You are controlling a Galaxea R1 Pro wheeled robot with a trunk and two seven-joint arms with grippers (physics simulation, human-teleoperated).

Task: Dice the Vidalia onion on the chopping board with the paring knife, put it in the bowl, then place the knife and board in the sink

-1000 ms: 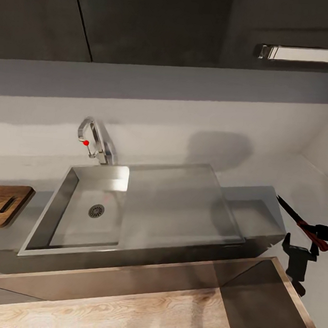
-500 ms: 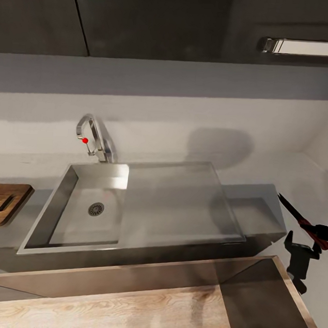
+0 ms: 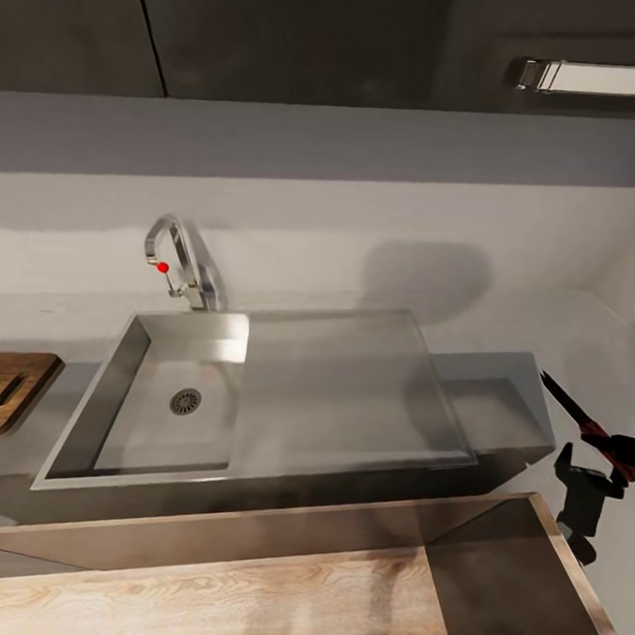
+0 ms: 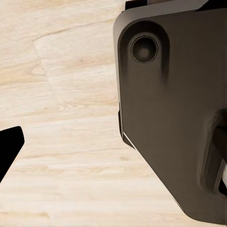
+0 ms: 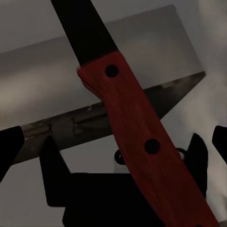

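Now right end effector (image 3: pixel 619 458) grips paring knife (image 3: pixel 588 428) off sink's (image 3: pixel 76 425) right edge.

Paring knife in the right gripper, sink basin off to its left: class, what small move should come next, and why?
Probably swing the right gripper leftward toward the sink. It holds the paring knife by the red handle, beyond the countertop's right end, and the basin looks empty.

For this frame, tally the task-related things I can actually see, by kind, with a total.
Sink: 1
Chopping board, partly cut off at the picture's edge: 1
Paring knife, red-handled, held in the right gripper: 1
Countertop: 1
Total: 4
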